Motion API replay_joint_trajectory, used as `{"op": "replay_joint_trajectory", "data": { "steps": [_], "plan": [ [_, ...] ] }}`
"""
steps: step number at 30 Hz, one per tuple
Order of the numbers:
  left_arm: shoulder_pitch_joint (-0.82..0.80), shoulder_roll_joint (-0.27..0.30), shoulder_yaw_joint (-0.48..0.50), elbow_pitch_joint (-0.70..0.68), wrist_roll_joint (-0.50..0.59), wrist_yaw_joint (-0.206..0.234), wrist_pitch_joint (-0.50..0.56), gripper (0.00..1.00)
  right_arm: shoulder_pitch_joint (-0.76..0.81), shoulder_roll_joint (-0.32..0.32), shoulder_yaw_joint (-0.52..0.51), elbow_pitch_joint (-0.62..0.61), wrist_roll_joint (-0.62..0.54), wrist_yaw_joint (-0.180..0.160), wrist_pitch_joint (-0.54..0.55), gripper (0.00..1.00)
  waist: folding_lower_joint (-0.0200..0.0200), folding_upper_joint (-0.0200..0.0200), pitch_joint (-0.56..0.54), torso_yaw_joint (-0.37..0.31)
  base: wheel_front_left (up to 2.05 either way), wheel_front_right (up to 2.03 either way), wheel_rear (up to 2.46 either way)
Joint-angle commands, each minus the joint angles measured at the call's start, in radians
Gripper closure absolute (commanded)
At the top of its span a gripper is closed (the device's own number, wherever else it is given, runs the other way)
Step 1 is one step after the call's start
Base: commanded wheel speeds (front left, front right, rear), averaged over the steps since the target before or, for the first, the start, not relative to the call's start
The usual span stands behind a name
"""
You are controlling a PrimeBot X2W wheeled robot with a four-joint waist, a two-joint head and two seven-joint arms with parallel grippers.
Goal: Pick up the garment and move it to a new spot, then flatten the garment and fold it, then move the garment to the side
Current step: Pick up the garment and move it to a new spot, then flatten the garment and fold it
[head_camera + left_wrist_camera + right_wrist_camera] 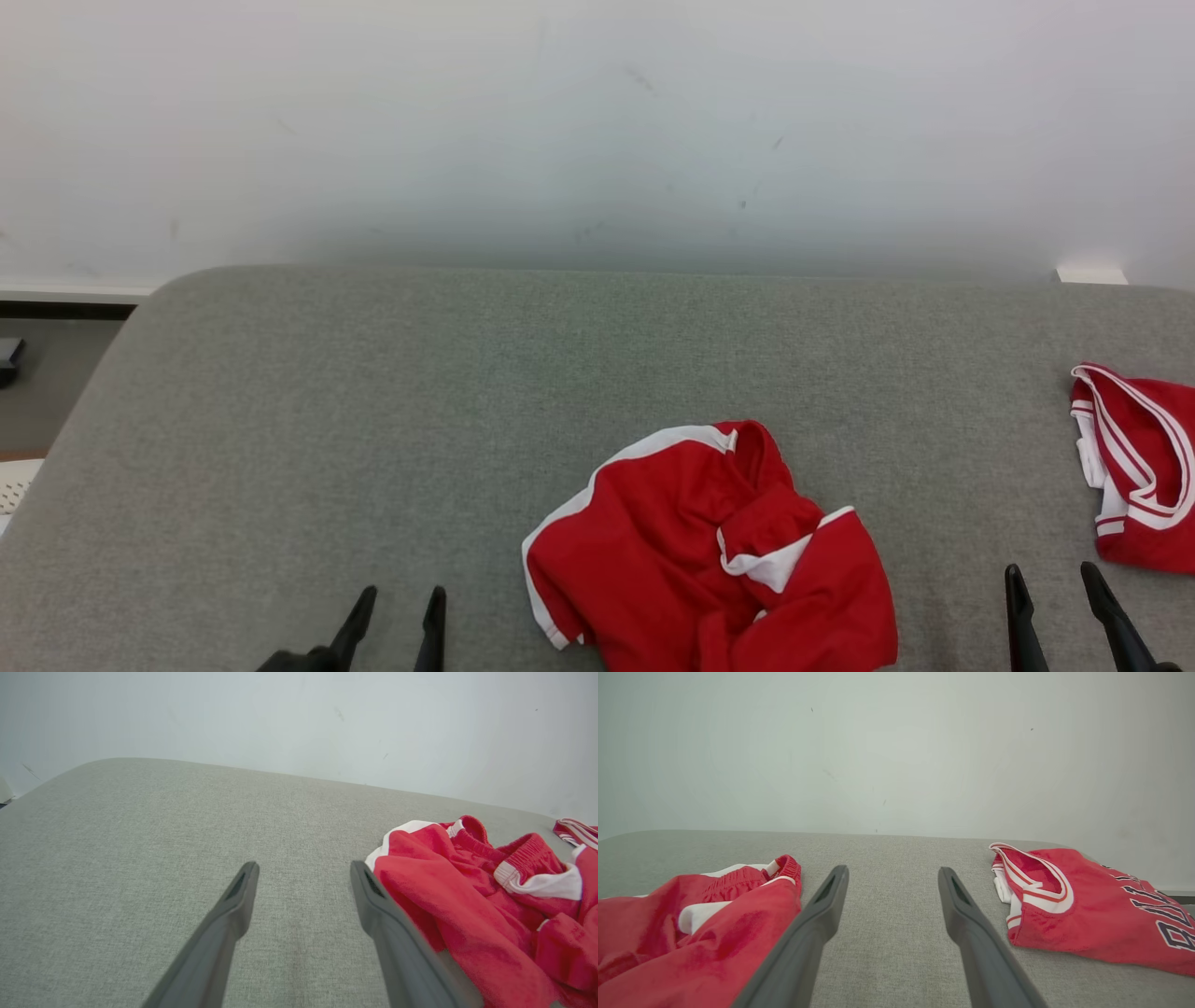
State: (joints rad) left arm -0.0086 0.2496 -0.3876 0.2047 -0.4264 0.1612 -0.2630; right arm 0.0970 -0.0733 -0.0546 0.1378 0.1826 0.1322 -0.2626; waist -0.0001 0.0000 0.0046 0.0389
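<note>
A crumpled pair of red shorts with white trim [709, 555] lies on the grey padded table [373, 448], near its front edge and between my two grippers. In the left wrist view the shorts [472, 896] lie just right of my fingers; in the right wrist view the shorts [691, 928] sit at the left. My left gripper [403, 597] is open at the lower left, nothing between its fingers [303, 870]. My right gripper [1050, 572] is open at the lower right, over bare fabric [893, 873].
A folded red jersey with white trim and dark lettering [1139, 467] lies at the table's right edge, right of my right gripper [1087, 896]. A white wall stands behind the table. The table's rounded left corner drops off to a dark floor area.
</note>
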Motion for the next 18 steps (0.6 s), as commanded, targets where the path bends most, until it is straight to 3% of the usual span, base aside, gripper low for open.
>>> {"op": "replay_joint_trajectory", "data": {
  "steps": [1,8,18],
  "plan": [
    [0.025,-0.012,0.020,-0.011,0.028,-0.009,-0.001,0.00,0.013,0.001,-0.001,0.004,0.005,-0.003,-0.003,0.00,0.0001,0.0000,-0.001,0.000,0.00,0.00,0.00],
    [0.101,-0.095,0.142,-0.025,0.117,-0.078,-0.001,0.00,0.014,0.010,0.013,0.015,0.003,-0.003,-0.003,0.00,0.0001,0.0000,-0.004,-0.010,0.00,0.00,0.00],
    [0.018,-0.153,0.181,-0.008,0.203,-0.187,-0.001,0.00,-0.026,0.013,0.051,0.025,0.002,-0.003,-0.003,0.00,0.0001,0.0000,0.015,-0.059,0.00,0.00,0.00]
  ]
}}
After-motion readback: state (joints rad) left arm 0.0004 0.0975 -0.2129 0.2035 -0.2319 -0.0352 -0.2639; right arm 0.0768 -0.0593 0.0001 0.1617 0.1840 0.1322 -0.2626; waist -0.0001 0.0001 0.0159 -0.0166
